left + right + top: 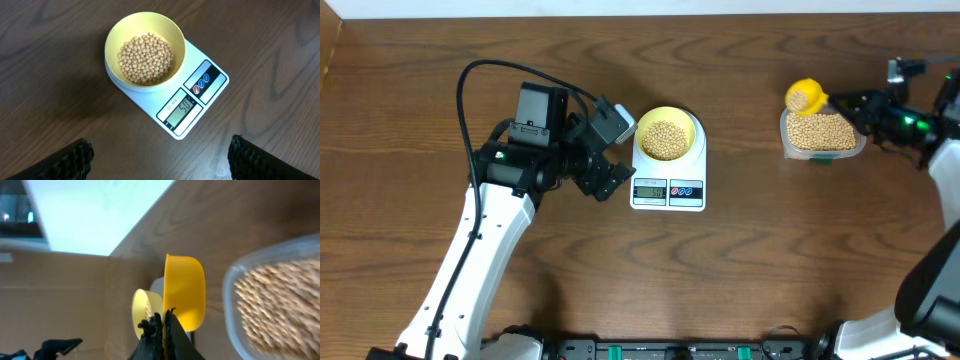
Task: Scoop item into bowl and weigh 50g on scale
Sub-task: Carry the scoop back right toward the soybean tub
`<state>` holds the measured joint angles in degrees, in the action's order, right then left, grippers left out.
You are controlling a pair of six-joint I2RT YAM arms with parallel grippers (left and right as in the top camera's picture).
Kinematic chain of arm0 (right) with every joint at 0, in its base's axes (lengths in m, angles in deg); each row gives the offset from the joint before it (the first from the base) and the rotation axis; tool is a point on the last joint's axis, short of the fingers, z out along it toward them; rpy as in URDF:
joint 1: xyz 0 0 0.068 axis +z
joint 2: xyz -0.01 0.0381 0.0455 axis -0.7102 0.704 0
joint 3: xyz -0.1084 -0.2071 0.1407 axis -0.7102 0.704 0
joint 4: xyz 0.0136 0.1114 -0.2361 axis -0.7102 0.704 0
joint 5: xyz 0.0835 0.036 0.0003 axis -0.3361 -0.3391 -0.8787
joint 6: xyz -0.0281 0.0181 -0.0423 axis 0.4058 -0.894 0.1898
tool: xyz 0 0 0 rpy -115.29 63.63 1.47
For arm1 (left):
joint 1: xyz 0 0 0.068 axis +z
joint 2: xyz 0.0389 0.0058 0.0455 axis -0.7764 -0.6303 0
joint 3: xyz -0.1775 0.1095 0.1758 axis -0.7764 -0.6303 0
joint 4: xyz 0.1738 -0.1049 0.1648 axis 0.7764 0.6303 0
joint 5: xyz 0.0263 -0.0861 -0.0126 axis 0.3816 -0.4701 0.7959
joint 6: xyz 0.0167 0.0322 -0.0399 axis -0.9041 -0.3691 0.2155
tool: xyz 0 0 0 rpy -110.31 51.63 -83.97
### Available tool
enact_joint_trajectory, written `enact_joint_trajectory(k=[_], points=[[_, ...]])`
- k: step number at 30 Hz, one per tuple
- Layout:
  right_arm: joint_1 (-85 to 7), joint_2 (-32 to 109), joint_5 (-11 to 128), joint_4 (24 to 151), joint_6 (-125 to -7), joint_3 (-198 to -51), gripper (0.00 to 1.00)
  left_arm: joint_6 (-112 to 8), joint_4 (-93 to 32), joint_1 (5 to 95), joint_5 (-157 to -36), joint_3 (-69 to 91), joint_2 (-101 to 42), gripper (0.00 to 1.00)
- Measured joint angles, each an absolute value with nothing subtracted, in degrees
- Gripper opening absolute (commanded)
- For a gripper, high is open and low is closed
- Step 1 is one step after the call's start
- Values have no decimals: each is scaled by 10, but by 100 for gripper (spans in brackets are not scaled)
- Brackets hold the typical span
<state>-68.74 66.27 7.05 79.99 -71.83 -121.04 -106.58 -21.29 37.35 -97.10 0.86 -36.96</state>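
- Brown wood table [750,280] carries everything.
- Nearest, the left claw [618,152] stands wide open and empty, just left of the scale [668,190].
- On the scale's far part sits the bowl [165,25], with beans [146,59] inside; the display [181,108] seems to start with 50, but the last digit is unclear.
- Farther right, the right claw [865,105] is clamped on the scoop [805,96] handle, and the loaded scoop hangs over the tub [784,140].
- The bowl lies well left of the scoop, so any top-up would travel left, though the left arm is nearer.

The bowl [692,125] of beans [667,138] is seen resting on the scale [698,168], just beside the left gripper [618,152], whose jaws are spread wide. A yellow scoop [805,97] is gripped at the tip of the right gripper [848,106], with a clear tub [823,154] beneath.
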Motion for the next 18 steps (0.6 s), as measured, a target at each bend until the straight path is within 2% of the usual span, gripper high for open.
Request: enact_joint_trajectory(k=[7,18], points=[[-716,583,169,898,-634,-1210,1,-1066,-213,373,-971,9,-370,88],[-715,517,299,901,-547,-1210,1,-1066,-213,373,-971,9,-370,88]])
